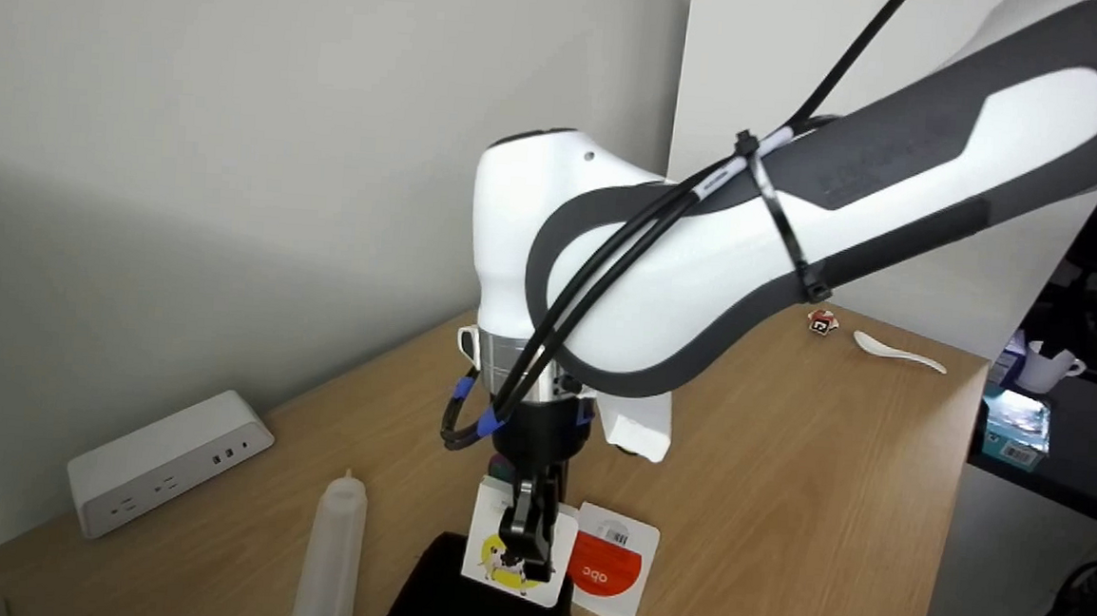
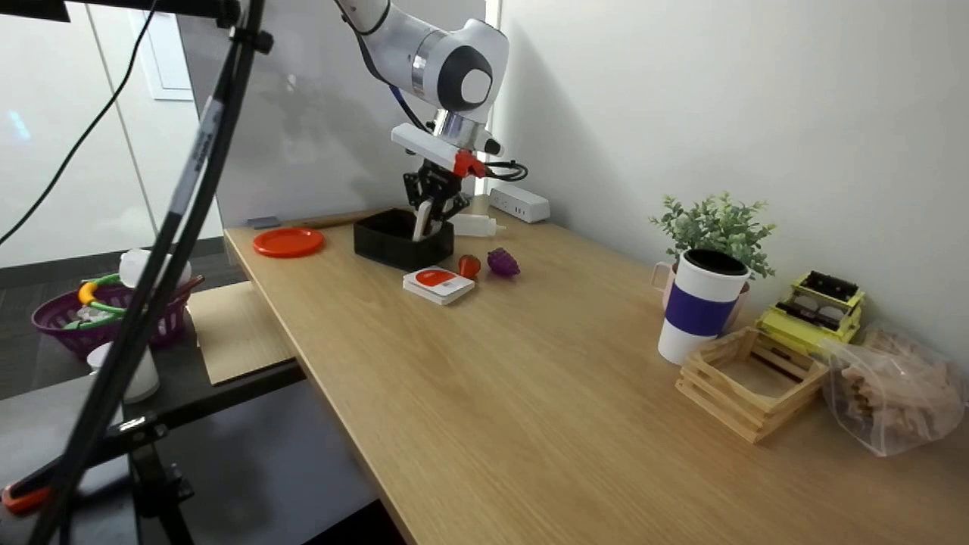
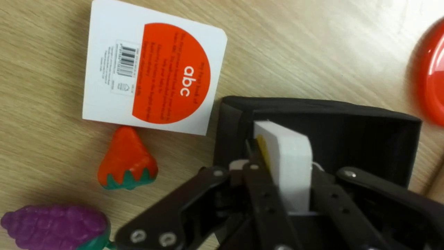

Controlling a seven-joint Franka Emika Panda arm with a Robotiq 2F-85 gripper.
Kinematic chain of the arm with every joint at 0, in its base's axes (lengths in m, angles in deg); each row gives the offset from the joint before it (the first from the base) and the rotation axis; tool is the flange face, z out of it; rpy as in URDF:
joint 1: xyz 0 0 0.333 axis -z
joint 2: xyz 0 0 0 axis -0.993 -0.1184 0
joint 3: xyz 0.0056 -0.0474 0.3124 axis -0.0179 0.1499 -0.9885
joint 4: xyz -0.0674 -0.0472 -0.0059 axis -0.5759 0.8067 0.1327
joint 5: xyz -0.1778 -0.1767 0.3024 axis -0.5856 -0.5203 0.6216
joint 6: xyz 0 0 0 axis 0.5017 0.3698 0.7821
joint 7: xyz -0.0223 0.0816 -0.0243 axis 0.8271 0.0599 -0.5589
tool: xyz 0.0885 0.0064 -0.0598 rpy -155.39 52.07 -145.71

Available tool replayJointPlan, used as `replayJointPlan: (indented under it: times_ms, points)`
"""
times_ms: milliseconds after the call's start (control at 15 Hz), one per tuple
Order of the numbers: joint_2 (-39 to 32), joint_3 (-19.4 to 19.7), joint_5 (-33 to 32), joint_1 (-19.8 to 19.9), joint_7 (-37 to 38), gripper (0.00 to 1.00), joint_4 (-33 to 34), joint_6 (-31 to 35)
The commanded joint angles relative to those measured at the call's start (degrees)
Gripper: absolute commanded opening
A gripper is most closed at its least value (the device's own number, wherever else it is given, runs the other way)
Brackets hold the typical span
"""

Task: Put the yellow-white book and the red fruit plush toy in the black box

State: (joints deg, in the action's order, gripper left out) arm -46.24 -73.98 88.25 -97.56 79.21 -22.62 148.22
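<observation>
Wrist view: my gripper [image 3: 282, 166] grips the yellow-white book [image 3: 296, 149], one jaw on either side, the book held roughly upright between them. It is at the mouth of the black box [image 3: 322, 106], toward the end near the white book [image 3: 170, 73] with the red disc; how far down it reaches I cannot tell. An exterior view shows its cow picture [image 1: 500, 558] on a yellow patch, partly hidden behind my jaws. The red strawberry toy [image 3: 126, 159] lies outside the box, on the table [image 2: 530, 378], its tip just beside the white book and its green leaves pointing away from it. Near it lie the purple grapes [image 3: 57, 225]. A red plate [image 2: 288, 242] sits near the box, on the side away from the strawberry. In both exterior views a white power strip [image 1: 172, 466] stands by the wall [image 1: 235, 136].
</observation>
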Motion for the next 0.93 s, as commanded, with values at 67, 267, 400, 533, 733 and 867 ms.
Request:
replayJointPlan:
  times_ms: [67,267,400,533,733,867]
  points:
    - [-4.1,2.4,-1.8,-0.8,3.2,0.04,5.7,-2.2]
    - [-4.4,3.2,-1.8,-0.9,5.3,0.04,6.6,-2.3]
    - [-4.3,3.5,-1.9,-0.9,6.3,0.04,6.4,-2.0]
    - [-4.2,3.6,-1.7,-0.8,6.8,0.06,6.5,-1.9]
    - [-4.2,3.6,-1.7,-0.7,7.4,0.44,6.7,-2.1]
    - [-4.2,3.7,-1.7,-0.7,7.5,0.60,6.7,-2.3]
